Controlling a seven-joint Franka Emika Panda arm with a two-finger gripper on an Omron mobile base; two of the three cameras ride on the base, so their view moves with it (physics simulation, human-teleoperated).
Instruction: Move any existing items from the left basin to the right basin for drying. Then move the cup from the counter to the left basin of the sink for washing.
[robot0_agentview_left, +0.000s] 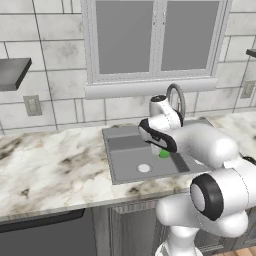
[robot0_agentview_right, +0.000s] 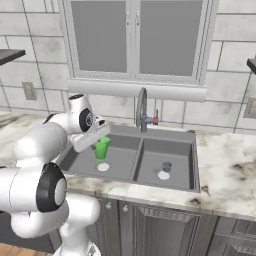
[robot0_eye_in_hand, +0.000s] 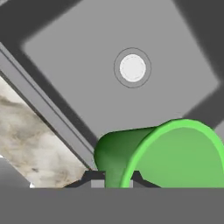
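The sink (robot0_agentview_right: 195, 165) is set in the counter (robot0_agentview_right: 227, 172), below the window. The faucet (robot0_agentview_right: 142, 110) stands behind the divider. The cup (robot0_agentview_right: 102, 147) hangs over the left basin (robot0_agentview_right: 117, 162), above its drain (robot0_eye_in_hand: 132, 68). A small cylinder (robot0_agentview_right: 166, 166) sits in the right basin (robot0_agentview_right: 177, 157).

No readable text, labels, brands, numbers or signs anywhere.

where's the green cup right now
The small bright green tapered cup is held in the gripper above the wider dark-grey left basin, over its pale round drain, in the right base view.
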